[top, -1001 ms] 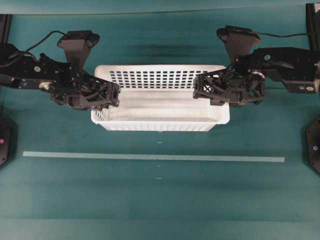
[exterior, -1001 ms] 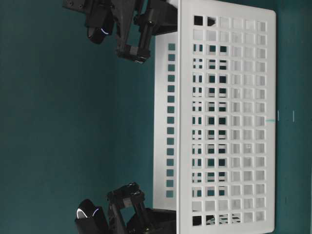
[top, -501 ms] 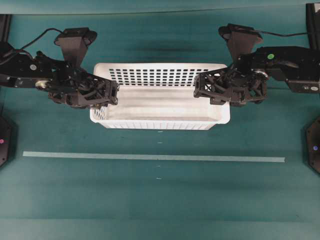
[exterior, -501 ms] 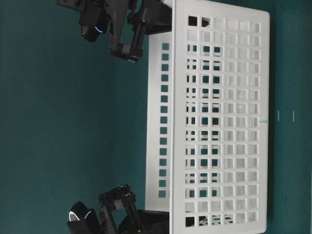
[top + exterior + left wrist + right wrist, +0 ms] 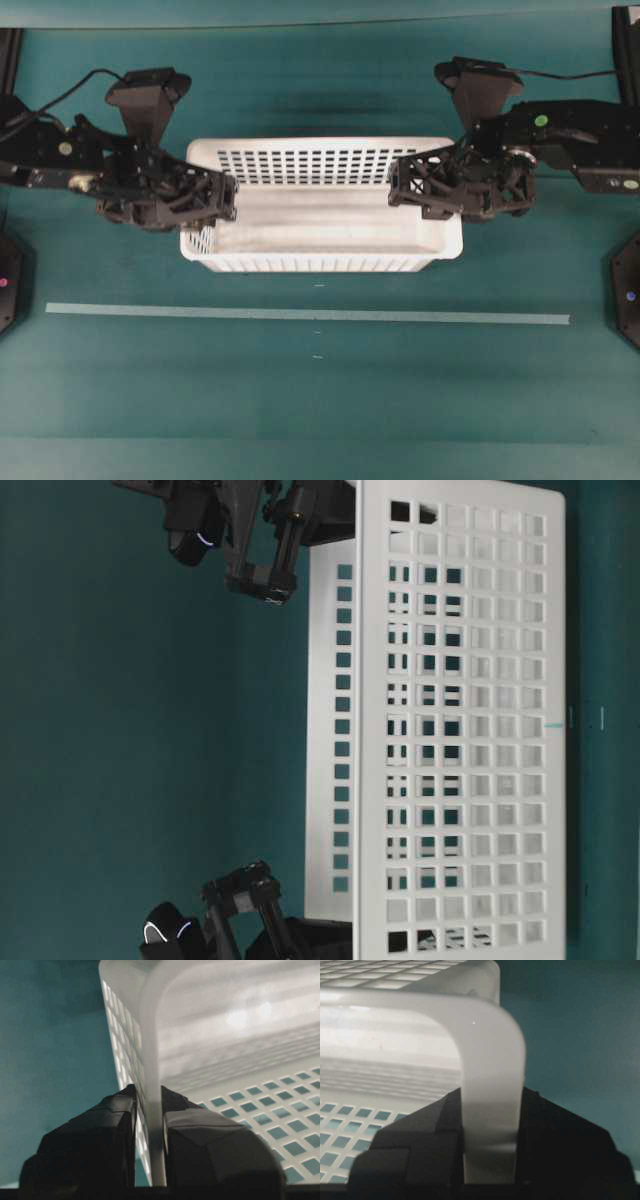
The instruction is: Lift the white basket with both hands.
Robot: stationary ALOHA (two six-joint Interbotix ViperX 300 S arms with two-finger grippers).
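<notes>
Looking down from overhead: white basket [image 5: 320, 215] at upper centre of the green table [image 5: 320, 390], left gripper [image 5: 215, 197] clamped on its left end wall, right gripper [image 5: 405, 185] clamped on its right end.

Switching to table level: basket turned sideways, filling the right half, a gripper at top and another at bottom edge.

Left wrist view: fingers [image 5: 90, 1145] pinching the perforated wall, centre frame.

Right wrist view: fingers [image 5: 410, 1155] squeezing the rounded rim, lower centre.
</notes>
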